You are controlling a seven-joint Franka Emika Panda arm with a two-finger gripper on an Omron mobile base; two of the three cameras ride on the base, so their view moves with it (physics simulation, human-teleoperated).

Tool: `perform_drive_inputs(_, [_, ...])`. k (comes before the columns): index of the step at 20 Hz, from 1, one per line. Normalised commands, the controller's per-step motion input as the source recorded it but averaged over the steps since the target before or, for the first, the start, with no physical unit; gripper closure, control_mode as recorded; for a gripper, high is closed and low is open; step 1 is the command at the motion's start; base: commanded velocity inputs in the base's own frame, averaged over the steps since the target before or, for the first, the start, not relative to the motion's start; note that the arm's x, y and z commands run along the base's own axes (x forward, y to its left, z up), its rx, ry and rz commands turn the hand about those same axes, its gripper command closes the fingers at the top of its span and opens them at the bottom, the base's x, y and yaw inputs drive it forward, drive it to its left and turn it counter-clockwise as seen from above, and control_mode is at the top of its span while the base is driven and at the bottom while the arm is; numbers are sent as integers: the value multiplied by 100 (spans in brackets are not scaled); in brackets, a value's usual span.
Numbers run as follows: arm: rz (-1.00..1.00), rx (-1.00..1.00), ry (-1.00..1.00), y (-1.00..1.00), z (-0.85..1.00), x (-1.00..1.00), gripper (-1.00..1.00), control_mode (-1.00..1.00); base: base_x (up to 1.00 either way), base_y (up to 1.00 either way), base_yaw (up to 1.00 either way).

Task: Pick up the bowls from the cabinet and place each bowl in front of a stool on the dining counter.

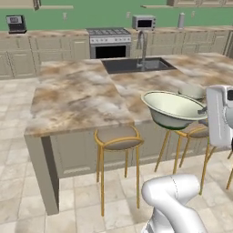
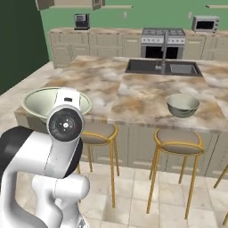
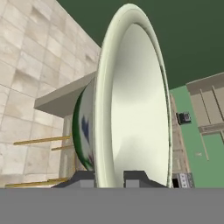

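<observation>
1. The two-finger gripper (image 3: 109, 178) is clamped on the rim of a round cream-white ceramic bowl (image 1: 172, 109), at centre right of the left base view, in front of the mottled beige marble dining counter (image 1: 77, 98).
2. A second similar bowl (image 2: 183, 105) stands on the counter at centre right of the right base view, behind a taupe-seated stool (image 2: 177, 141).

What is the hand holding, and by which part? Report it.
The hand holds one bowl by its rim, a finger on each side of the wall. The other bowl sits on the dining counter.

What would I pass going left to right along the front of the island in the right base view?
Held bowl pinched at its rim by the gripper → left stool → right stool, with the second bowl resting on the dining counter above it.
</observation>
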Motion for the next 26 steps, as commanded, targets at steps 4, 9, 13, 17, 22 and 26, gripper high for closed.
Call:
perform_drive_inputs(4, [0,0,0,0,0,0,100,100,42,57,-9])
perform_drive_inputs(9, [0,0,0,0,0,0,100,100,50,9,-2])
perform_drive_inputs(13, [0,0,0,0,0,0,100,100,37,-27,0])
perform_drive_inputs(17, [0,0,0,0,0,0,100,100,46,-43,0])
perform_drive_inputs(22, [0,0,0,0,0,0,100,100,71,-38,0])
perform_drive_inputs(26, [0,0,0,0,0,0,100,100,64,0,-3])
